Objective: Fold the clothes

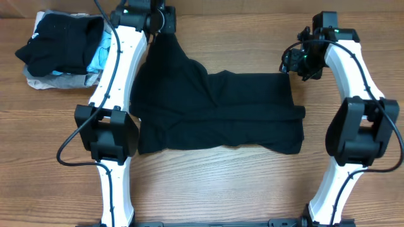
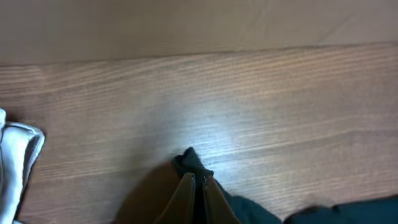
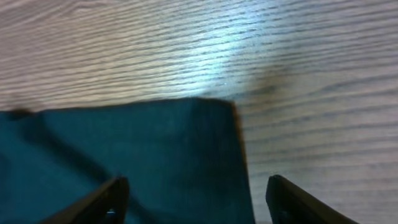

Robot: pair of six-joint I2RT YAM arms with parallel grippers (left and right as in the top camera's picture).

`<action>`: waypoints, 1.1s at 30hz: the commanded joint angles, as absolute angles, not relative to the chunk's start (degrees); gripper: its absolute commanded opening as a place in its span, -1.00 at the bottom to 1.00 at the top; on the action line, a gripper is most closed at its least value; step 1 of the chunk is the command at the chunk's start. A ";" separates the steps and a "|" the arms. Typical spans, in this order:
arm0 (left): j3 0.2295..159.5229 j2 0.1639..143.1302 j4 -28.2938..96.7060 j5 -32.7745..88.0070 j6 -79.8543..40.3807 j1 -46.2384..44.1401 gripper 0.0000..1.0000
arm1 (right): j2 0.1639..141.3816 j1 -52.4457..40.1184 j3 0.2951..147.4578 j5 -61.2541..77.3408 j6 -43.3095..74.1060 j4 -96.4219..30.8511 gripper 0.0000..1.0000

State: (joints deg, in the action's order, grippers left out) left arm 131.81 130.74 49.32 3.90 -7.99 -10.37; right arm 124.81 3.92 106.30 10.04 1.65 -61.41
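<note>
The black shirt (image 1: 221, 110) lies partly folded across the middle of the table. Its upper left corner is stretched up toward the far edge. My left gripper (image 1: 159, 28) is shut on that corner; the left wrist view shows its fingers (image 2: 199, 180) pinched on a tuft of black fabric (image 2: 189, 163). My right gripper (image 1: 291, 62) hovers open over the shirt's upper right corner. In the right wrist view the fingers (image 3: 196, 196) straddle that corner's edge (image 3: 205, 143), holding nothing. No white tag shows.
A pile of folded black, light-blue and beige garments (image 1: 63, 47) sits at the far left corner; its pale edge shows in the left wrist view (image 2: 15, 162). Both arm bases stand at the near edge, left (image 1: 110, 135) and right (image 1: 360, 135).
</note>
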 commanded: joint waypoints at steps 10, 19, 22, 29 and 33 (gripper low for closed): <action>132.66 129.95 59.99 4.05 -6.37 -10.48 -0.92 | 132.49 3.53 107.20 12.27 1.65 -55.96 0.27; 132.64 129.95 63.53 4.05 -6.37 -10.48 -0.92 | 132.73 3.53 107.11 12.80 1.67 -53.95 -0.45; 132.64 129.95 63.57 4.01 -6.37 -10.48 -0.92 | 132.70 3.53 107.15 12.91 1.65 -52.38 -0.63; 132.64 129.95 61.56 1.28 -6.37 -9.65 -0.92 | 132.66 3.68 111.59 12.82 1.67 -51.35 -0.89; 132.66 129.95 59.99 1.34 -6.42 -7.49 -0.92 | 132.66 4.16 117.67 12.69 1.72 -53.82 -0.92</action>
State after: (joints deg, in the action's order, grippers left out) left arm 131.83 130.74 60.93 2.61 -7.27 -9.85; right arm 132.88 3.73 111.81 12.25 1.72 -53.04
